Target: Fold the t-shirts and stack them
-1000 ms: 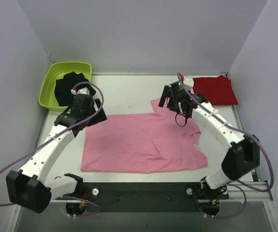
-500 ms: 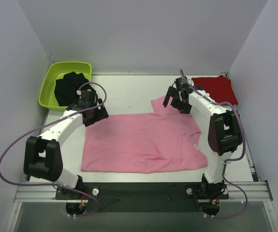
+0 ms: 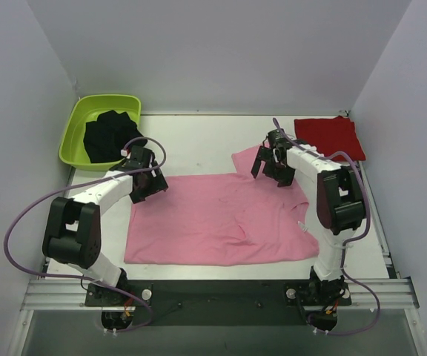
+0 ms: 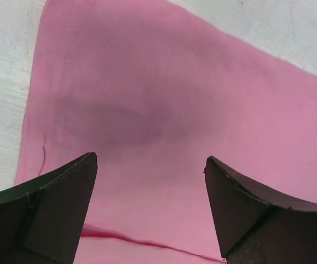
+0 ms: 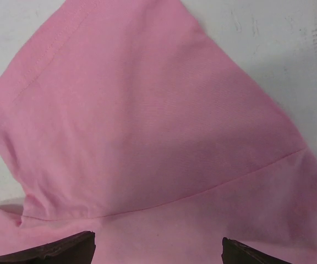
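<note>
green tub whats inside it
A crumpled black cloth lies in the tub and fills most of it. Bare green shows only along the walls. Whatever is under the cloth, including the tub floor there, is covered.

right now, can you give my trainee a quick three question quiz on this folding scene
1. True or false: the pink t-shirt lies stacked on top of the red t-shirt.
2. Multiple choice: the red t-shirt sits
A. in the lime green tub
B. folded at the far right corner of the table
C. under the left arm
3. Fill in: the left gripper and the right gripper are both over the pink t-shirt's far edge, and both are ___.

Key: 1 false, since the pink one lies spread out apart from the red one; 2 B; 3 open.
</note>
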Tool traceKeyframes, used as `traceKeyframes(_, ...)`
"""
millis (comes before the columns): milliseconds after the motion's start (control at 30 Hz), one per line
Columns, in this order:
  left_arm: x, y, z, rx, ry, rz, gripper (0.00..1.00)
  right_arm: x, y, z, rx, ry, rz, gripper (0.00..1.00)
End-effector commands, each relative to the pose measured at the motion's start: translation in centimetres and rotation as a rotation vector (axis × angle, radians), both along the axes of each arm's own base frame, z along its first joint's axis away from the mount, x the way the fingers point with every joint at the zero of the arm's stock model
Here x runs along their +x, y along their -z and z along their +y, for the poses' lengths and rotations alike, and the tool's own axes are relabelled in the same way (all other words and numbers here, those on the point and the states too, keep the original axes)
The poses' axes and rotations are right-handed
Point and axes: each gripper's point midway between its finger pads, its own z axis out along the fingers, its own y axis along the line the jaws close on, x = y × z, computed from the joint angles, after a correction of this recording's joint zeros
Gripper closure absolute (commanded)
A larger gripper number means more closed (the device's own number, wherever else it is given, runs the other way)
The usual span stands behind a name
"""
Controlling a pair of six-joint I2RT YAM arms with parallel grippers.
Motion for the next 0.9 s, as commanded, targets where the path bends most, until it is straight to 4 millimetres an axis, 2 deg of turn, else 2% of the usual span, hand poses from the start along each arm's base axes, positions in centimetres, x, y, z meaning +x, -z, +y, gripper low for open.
traceKeyframes(0, 0.7, 0.6, 0.0, 0.012, -0.029, -0.029, 0.11, -0.7, 0.4, -0.7, -0.015, 0.009, 0.014, 0.00)
traceKeyframes(267, -1.4, 3.1, -0.4, 0.034, -0.027, 0.020, 0.11, -3.4, 2.5, -1.6, -0.037, 0.020, 0.061, 0.00)
traceKeyframes(400, -3.2, 4.3, -0.4, 0.049, -0.018, 0.042, 0.11, -5.1, 3.5, -2.0, -0.037, 0.030, 0.083, 0.00)
traceKeyframes(567, -4.6, 4.6, -0.1, 0.061, -0.013, 0.042, 0.11, -7.7, 4.7, -2.6, -0.038, 0.053, 0.117, 0.00)
traceKeyframes(867, -7.1, 3.2, 0.3, 0.059, -0.010, 0.000, 0.11, -10.8, 4.3, -3.3, -0.035, 0.061, 0.110, 0.00)
